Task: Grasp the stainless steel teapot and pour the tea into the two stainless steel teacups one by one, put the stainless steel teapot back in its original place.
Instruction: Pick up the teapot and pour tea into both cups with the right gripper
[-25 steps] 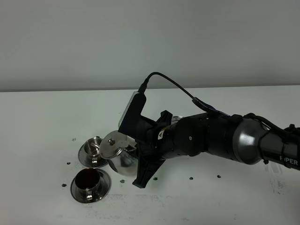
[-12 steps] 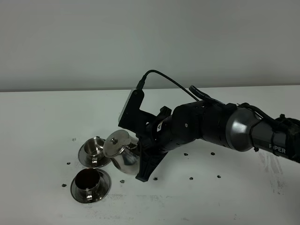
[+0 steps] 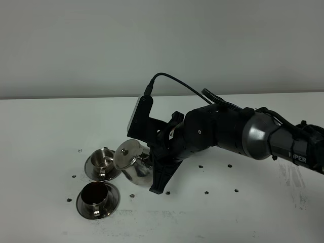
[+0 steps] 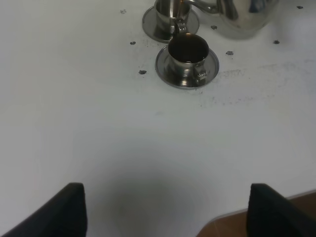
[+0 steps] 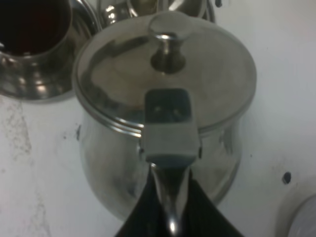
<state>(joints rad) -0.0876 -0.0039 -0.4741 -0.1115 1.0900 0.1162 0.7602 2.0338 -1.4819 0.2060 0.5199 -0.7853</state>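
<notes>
Pinching the handle (image 5: 170, 148), the right end effector (image 5: 170, 197) holds the teapot (image 3: 133, 171) tilted.

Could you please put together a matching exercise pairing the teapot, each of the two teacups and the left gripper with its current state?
Things:
1. teapot
2. front teacup
3. back teacup
4. left gripper

States:
A. open, over the bare table
B. holds dark tea
C. tilted, lid on
D. right below the spout

Pairs: 1-C, 2-B, 3-D, 4-A
</notes>
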